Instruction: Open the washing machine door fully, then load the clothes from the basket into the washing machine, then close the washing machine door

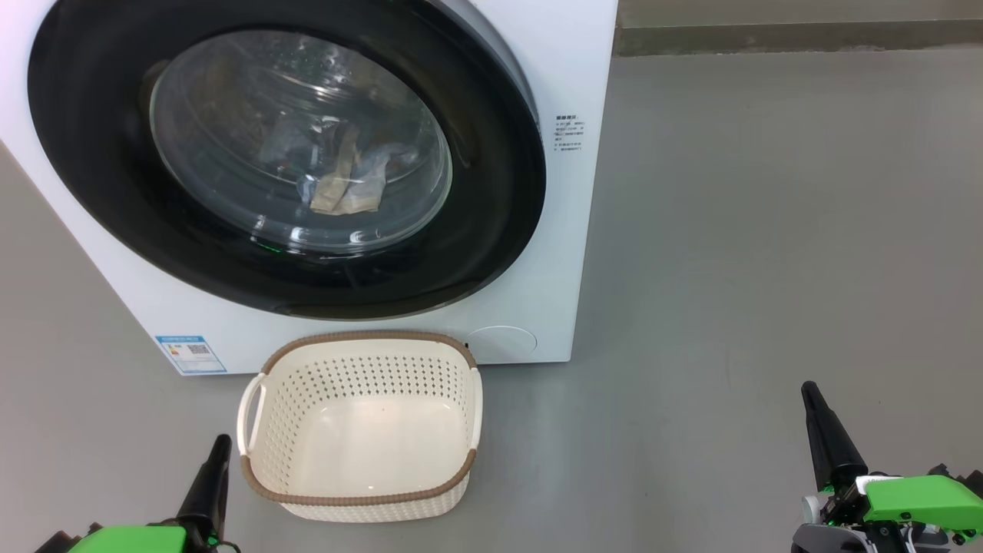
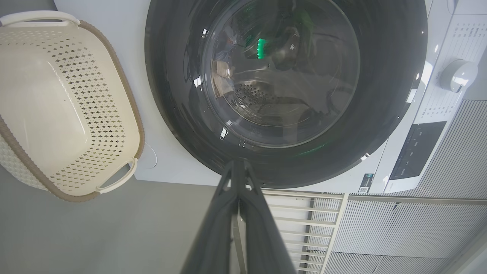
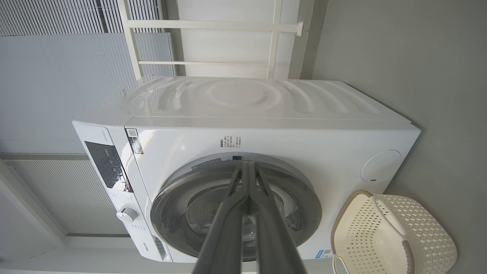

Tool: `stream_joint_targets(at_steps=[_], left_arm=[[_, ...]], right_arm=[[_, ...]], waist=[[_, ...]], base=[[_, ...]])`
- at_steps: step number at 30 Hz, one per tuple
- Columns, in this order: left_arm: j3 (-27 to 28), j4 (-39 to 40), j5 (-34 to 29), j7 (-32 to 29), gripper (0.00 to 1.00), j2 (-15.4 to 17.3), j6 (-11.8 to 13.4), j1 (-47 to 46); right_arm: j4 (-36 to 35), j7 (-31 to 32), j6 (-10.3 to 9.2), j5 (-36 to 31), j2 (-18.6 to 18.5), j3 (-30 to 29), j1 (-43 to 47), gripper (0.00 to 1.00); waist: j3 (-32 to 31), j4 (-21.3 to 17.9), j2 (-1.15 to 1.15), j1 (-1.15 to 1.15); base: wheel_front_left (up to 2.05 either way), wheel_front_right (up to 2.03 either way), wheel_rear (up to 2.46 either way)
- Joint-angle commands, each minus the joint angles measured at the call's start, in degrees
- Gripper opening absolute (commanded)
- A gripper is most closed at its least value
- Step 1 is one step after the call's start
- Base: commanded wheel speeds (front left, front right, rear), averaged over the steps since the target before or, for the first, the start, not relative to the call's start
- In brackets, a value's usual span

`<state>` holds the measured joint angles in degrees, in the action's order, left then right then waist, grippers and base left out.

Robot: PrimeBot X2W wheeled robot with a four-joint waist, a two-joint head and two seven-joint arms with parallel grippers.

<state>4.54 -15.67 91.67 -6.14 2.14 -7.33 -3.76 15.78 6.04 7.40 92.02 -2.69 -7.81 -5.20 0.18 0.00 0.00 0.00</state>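
Grey floor (image 1: 729,230), basket (image 1: 361,338) lengthwise along washing machine (image 1: 572,77) front, door (image 1: 100,192) closed, left gripper (image 1: 221,444), right gripper (image 1: 809,390) pinched together

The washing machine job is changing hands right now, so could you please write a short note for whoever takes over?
Left gripper: shut, empty, low beside the basket.
Right gripper: shut, empty, over bare floor to the right.
Basket: empty, on the floor just in front of the washing machine.
Door: looks shut against the front. Clothes show through its glass, inside the drum.
Done: clothes loaded, door apparently closed.
Left: probably nothing, but check that the door has latched, since the pictures cannot confirm it.
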Motion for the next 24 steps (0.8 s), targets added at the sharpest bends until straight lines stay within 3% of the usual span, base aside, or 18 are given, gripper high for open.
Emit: stream_joint_targets(at_steps=[1,24], left_arm=[[1.98,1.64,0.50,-0.36,0.00,0.74,-0.15,-2.43],[1.98,1.65,0.50,-0.35,0.00,0.74,-0.15,-2.42]], right_arm=[[-1.76,0.45,0.09,0.15,-0.19,1.28,-0.98,0.00],[-1.76,0.45,0.09,0.15,-0.19,1.29,-0.98,0.00]], waist=[[0.00,0.00,0.00,0.00],[0.00,0.00,0.00,0.00]], base=[[0.00,0.00,0.00],[0.00,0.00,0.00]])
